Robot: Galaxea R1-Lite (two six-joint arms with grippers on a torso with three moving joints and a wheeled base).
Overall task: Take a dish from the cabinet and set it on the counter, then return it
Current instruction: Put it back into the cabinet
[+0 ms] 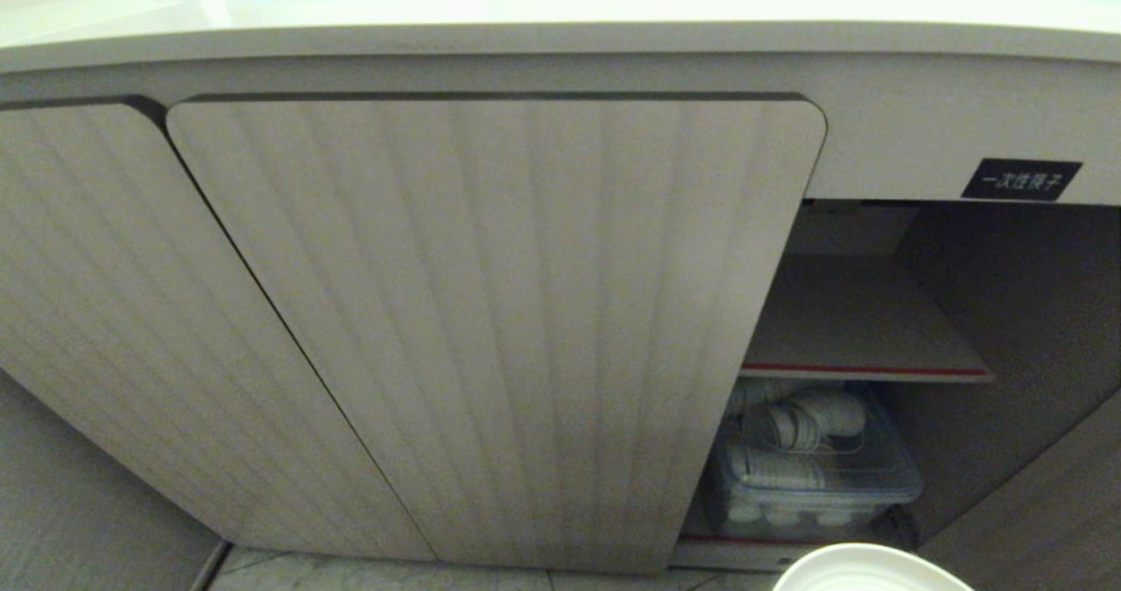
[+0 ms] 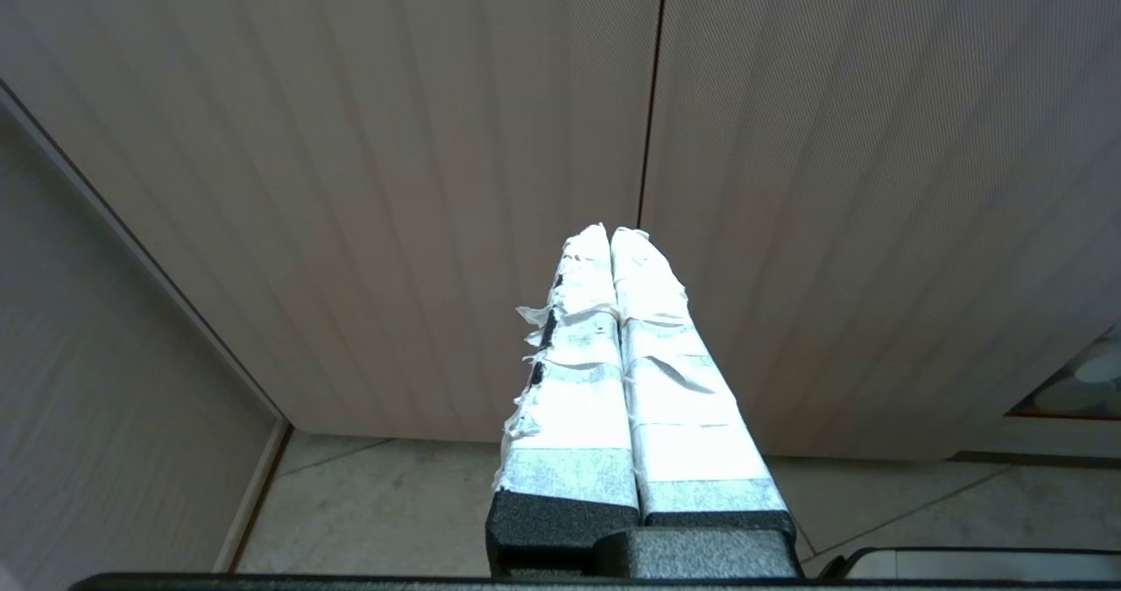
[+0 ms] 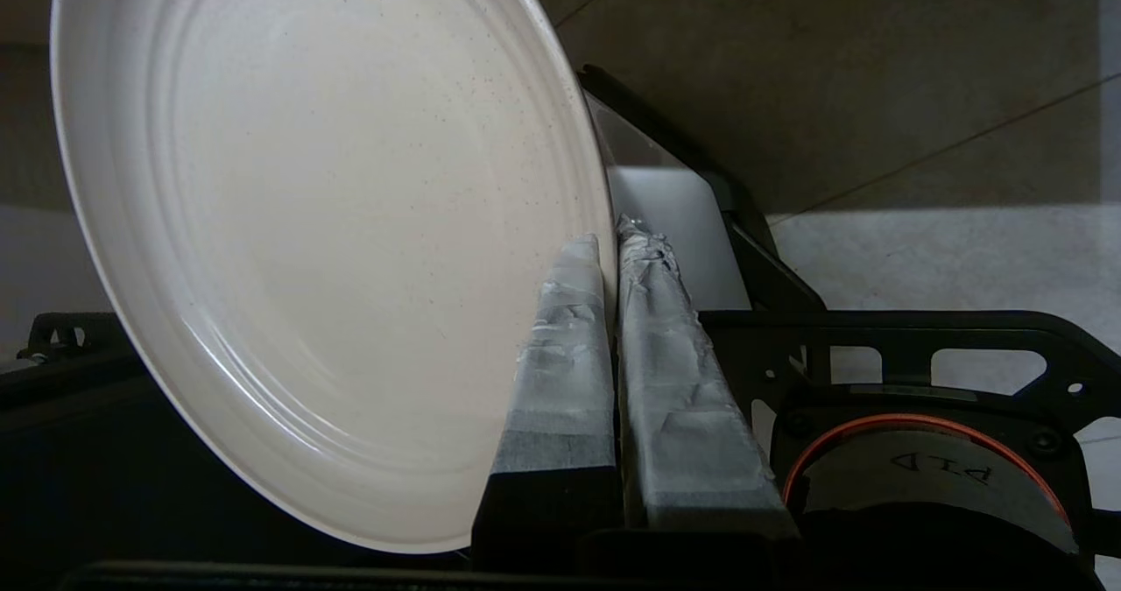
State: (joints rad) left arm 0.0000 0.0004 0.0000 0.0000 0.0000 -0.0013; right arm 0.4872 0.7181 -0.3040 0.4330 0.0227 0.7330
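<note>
The dish [image 3: 333,249] is held by its rim in the closed right gripper [image 3: 609,245], low before the open cabinet [image 1: 858,311]; the counter [image 1: 560,31] lies above it; the left gripper [image 2: 610,234] is parked shut, empty

light: dim, soft | glare: counter [image 1: 560,13] | shadow: cabinet [image 1: 963,311] interior | blur: slight

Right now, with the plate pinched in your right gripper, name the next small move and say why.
Probably lift the dish toward the counter. The right gripper is shut on its rim, and in the head view the dish sits low, below the open cabinet, with the counter well above. The left gripper is shut, idle by the closed doors.
</note>
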